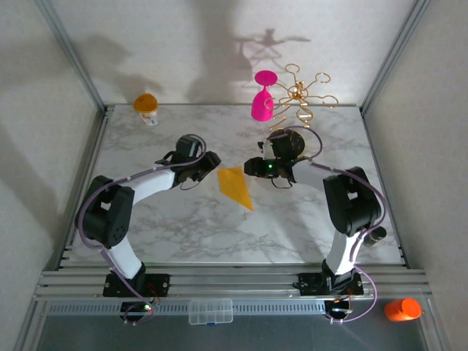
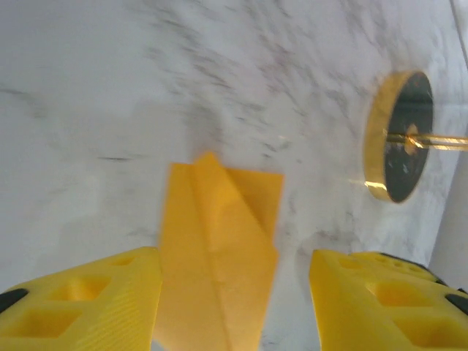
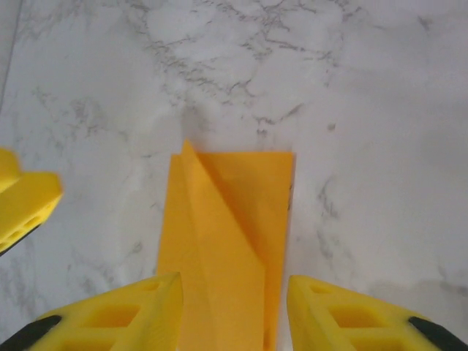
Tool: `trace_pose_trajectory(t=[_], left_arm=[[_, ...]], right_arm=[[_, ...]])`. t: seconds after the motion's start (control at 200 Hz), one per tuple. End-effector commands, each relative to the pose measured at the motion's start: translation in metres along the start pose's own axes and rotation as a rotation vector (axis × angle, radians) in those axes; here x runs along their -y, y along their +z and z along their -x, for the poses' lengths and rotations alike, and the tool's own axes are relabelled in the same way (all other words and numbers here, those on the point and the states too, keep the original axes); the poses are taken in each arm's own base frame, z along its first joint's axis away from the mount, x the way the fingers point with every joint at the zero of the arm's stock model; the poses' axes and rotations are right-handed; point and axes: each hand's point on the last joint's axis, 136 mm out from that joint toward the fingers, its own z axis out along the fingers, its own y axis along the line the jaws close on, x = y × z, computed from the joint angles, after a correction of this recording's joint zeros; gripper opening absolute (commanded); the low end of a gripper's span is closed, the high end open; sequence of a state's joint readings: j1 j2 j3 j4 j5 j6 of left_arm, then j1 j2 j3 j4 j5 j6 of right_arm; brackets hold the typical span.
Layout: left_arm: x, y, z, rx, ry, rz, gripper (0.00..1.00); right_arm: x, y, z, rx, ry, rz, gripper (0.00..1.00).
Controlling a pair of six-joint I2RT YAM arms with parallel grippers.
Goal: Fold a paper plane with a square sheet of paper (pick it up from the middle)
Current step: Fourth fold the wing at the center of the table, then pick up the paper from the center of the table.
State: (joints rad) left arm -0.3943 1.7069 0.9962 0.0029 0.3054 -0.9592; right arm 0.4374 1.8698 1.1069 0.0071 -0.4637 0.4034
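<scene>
Creased yellow-orange paper plane [image 1: 235, 187] lies flat, pointed.

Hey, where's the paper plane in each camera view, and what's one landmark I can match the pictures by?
Top external: paper plane near the picture's centre.
Left wrist: paper plane at bottom centre, between the left gripper fingers.
Right wrist: paper plane at bottom centre, between the right gripper fingers.
Shared landmark: the grey-veined marble table it lies on.
</scene>
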Motion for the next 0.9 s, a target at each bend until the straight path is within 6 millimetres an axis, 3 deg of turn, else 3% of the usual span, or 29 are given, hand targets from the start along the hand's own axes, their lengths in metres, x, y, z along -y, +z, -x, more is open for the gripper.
trace_pose_trajectory(t=[0.0,0.19,0.325,0.691,0.896], left_arm=[[-0.01,-0.007,0.004,0.037,-0.064,-0.001,0.58],[-0.018,-0.006,-0.004,0.011,-0.082,0.01,0.61],[-0.021,-0.002,-0.007,-0.003,-0.087,0.015,0.62],[-0.024,0.003,-0.01,-0.019,-0.086,0.023,0.63],[-0.024,0.002,-0.011,-0.022,-0.08,0.022,0.63]], right_arm=[[0.003,0.017,-0.008,-0.078,-0.019,0.024,0.4],[0.001,0.035,-0.007,-0.119,-0.013,0.072,0.3],[0.006,0.042,-0.017,-0.161,-0.003,0.069,0.28],[0.001,0.047,-0.041,-0.23,-0.023,0.103,0.22],[-0.002,0.046,-0.043,-0.229,-0.028,0.125,0.16]])
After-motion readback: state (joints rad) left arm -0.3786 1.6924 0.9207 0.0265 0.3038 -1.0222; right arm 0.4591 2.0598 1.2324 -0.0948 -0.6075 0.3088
